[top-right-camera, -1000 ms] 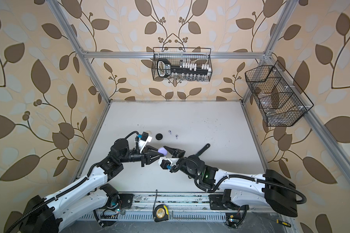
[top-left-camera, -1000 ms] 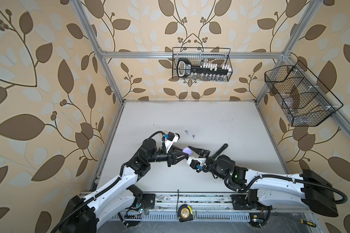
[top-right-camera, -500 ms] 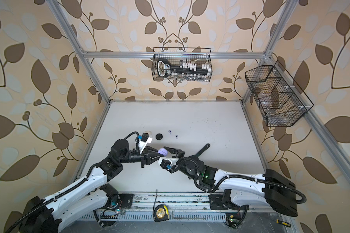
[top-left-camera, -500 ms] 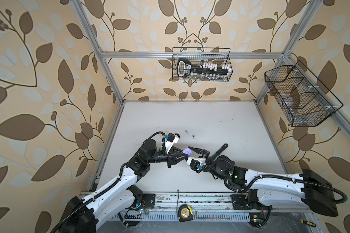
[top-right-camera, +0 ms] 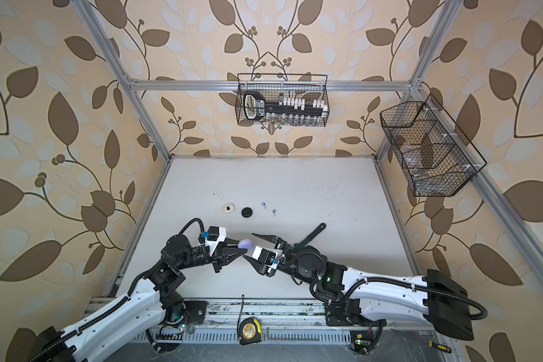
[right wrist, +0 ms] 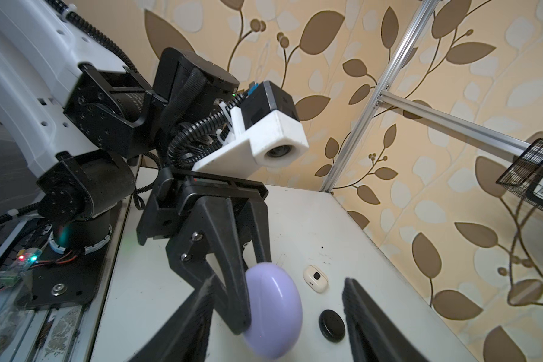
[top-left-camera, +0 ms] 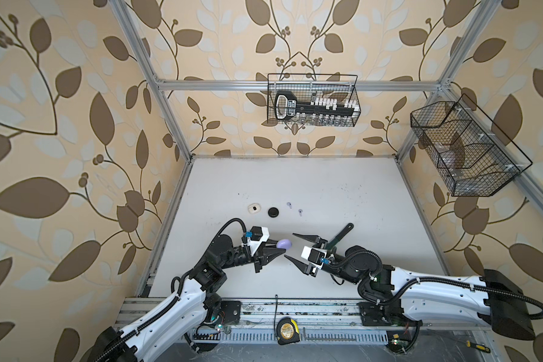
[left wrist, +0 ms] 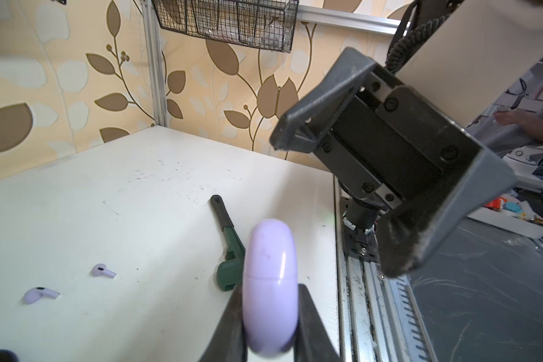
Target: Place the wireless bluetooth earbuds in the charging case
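Observation:
A closed pale lilac charging case (top-left-camera: 285, 243) (top-right-camera: 245, 243) hangs above the table, pinched edge-on by my left gripper (top-left-camera: 282, 247) (left wrist: 269, 285), which is shut on it. My right gripper (top-left-camera: 289, 245) (right wrist: 277, 282) faces it with its jaws open on either side of the case (right wrist: 273, 310), not touching it. Two lilac earbuds (top-left-camera: 289, 205) (top-left-camera: 300, 212) lie loose on the table behind; the left wrist view shows them too (left wrist: 102, 271) (left wrist: 40, 294). A closed white case (top-left-camera: 254, 208) and a closed black case (top-left-camera: 273, 212) lie to their left.
A dark green wrench-shaped tool (top-left-camera: 340, 235) lies on the table beside my right wrist. Wire baskets hang on the back wall (top-left-camera: 312, 100) and the right wall (top-left-camera: 464, 150). A tape measure (top-left-camera: 285, 329) sits on the front rail.
My right gripper's jaws have spread wider around the lilac case. My left gripper keeps its hold on the case, and both arms have shifted and turned a little.

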Robot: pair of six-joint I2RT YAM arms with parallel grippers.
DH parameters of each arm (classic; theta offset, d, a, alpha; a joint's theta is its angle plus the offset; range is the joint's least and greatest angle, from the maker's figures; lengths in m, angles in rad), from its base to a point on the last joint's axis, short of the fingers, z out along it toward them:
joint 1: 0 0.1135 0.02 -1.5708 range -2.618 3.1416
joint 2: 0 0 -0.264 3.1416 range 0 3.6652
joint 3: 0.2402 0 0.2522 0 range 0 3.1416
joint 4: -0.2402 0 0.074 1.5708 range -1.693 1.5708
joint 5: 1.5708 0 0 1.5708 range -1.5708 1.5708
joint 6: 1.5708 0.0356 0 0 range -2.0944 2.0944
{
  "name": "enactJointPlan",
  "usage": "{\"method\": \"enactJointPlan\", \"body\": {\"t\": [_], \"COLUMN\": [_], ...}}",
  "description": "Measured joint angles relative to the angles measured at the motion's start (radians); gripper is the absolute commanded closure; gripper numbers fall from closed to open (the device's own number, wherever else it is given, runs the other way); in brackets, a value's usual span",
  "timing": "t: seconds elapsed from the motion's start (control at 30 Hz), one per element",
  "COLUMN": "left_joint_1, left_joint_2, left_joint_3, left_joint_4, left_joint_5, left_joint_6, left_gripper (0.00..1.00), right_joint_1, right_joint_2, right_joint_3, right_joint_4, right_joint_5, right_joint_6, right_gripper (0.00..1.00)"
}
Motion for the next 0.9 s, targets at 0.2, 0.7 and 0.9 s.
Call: {"method": "enactJointPlan", "body": {"t": [0.2, 0.7, 0.9], "left_joint_1": [0.000, -0.005, -0.005], "left_joint_2": [-0.005, -0.052, -0.053], "left_joint_3": [-0.018, -0.065, -0.068], "left_joint_4": [0.049, 0.102, 0.116], "left_joint_5": [0.012, 0.054, 0.049], "left_joint_6": [0.057, 0.113, 0.126], "left_gripper": [1.00, 1.00, 1.00], "right_joint_1": [0.000, -0.018, -0.030], "right_joint_2": [0.047, 0.068, 0.043], "right_joint_3": [0.000, 0.000, 0.000], "right_joint_4": [0.015, 0.027, 0.013], "right_joint_5": [0.016, 0.029, 0.018], "right_joint_6": [0.020, 0.060, 0.090], "right_gripper": [0.37, 0.40, 0.41]}}
